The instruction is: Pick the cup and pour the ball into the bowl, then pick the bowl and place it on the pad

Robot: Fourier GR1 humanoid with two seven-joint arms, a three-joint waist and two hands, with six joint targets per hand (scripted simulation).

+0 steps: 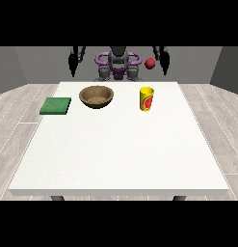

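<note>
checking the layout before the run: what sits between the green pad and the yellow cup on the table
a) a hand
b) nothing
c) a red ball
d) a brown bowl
d: the brown bowl stands on the table between the green pad and the yellow cup.

No text, number or brand can be read anywhere. The only sign is on the yellow cup [147,98]: a red mark on its side that faces the camera, but its shape is too small to tell as a letter or logo. The things beside the cup have plain surfaces.
</note>
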